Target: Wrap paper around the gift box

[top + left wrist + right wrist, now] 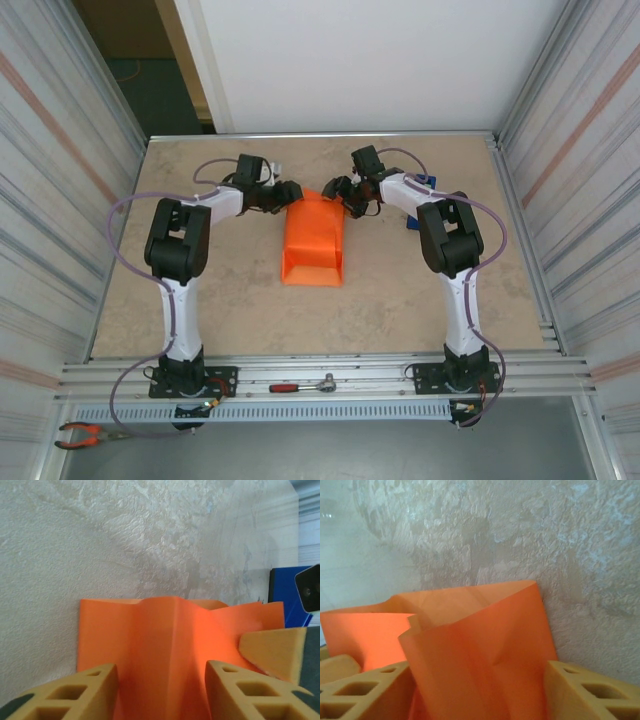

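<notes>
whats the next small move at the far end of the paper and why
Probably bring the left end effector and the right end effector inward and down to flatten the far flaps. The paper stands up there in loose creased folds between their fingers, not yet lying flat.

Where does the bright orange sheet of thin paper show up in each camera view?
Top external: the orange paper stands folded, mid-picture.
Left wrist: paper lower middle, running off the bottom edge.
Right wrist: paper lower left and centre.
Shared landmark: beige mottled tabletop beyond it.
</notes>
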